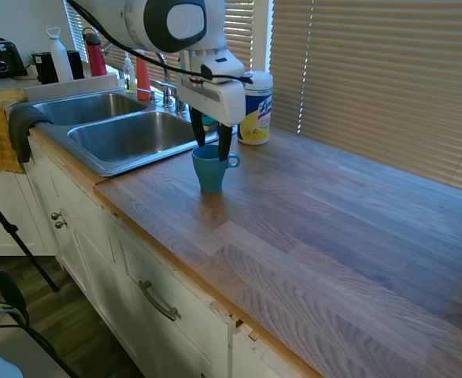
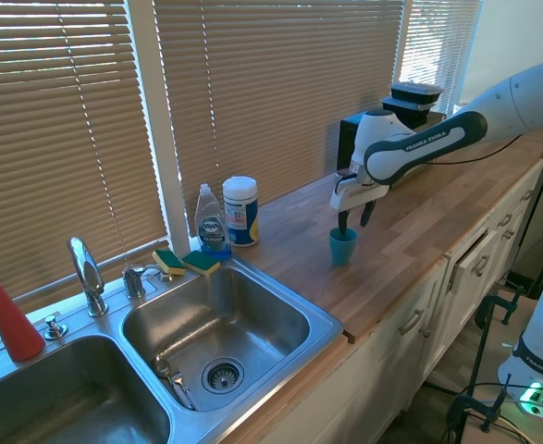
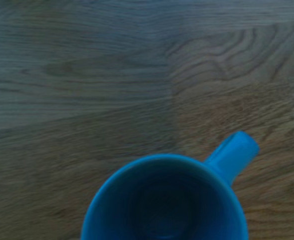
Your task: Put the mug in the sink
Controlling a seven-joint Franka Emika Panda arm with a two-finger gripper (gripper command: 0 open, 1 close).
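First exterior view: mug (image 1: 210, 169) upright on wooden counter (image 1: 333, 228), near sink (image 1: 124, 135). Gripper (image 1: 211, 143) parted, fingers well above the rim. Step: reaching. Next, likely: lower, close, lift, carry over basin.

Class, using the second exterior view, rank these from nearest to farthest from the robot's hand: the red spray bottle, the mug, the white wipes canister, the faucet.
1. The mug, directly under the hand on the wooden counter.
2. The white wipes canister, by the blinds, beside the sink.
3. The faucet, behind the sink's divider.
4. The red spray bottle, at the far edge beyond the faucet.
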